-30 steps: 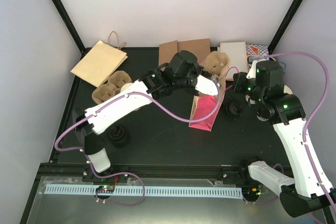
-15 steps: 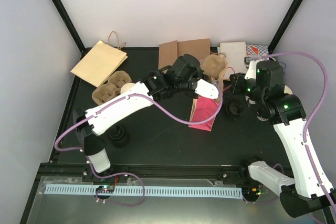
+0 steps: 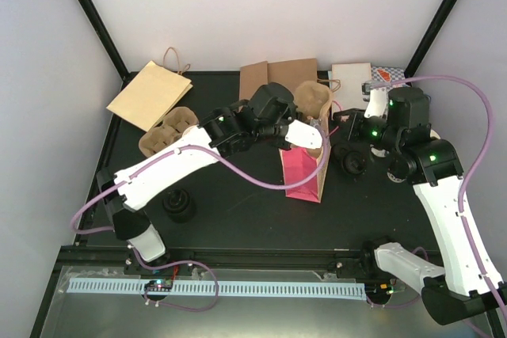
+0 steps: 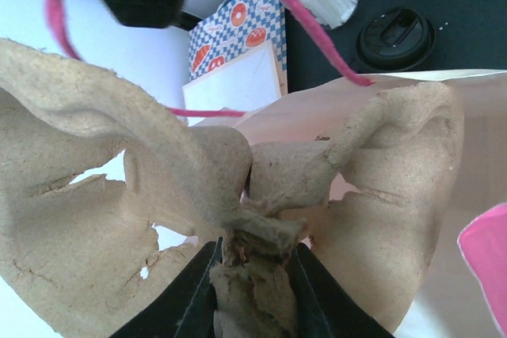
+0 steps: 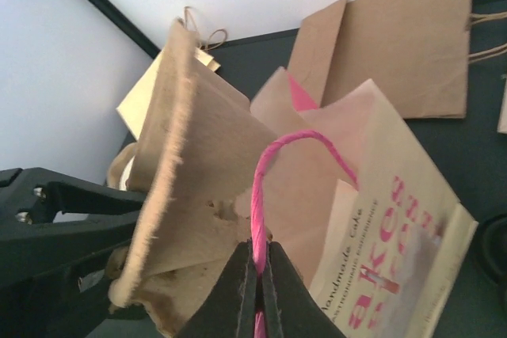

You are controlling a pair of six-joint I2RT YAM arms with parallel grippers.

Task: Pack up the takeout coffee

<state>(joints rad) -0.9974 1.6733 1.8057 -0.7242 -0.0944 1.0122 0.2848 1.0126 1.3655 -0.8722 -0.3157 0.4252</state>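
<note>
Left end effector (image 4: pixel 252 257) pinches frayed tan carrier (image 4: pixel 119 195) (seemingly above bag (image 3: pixel 301 176)).

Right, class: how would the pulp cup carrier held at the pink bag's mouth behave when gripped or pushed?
Probably light: the left gripper holds the cup carrier by one thin central ridge. Likely stiff yet crushable; its edges look torn and fibrous. The pink bag looks floppy, so pushing may buckle it.

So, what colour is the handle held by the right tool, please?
Pink handle, clearest in the right wrist view.
</note>
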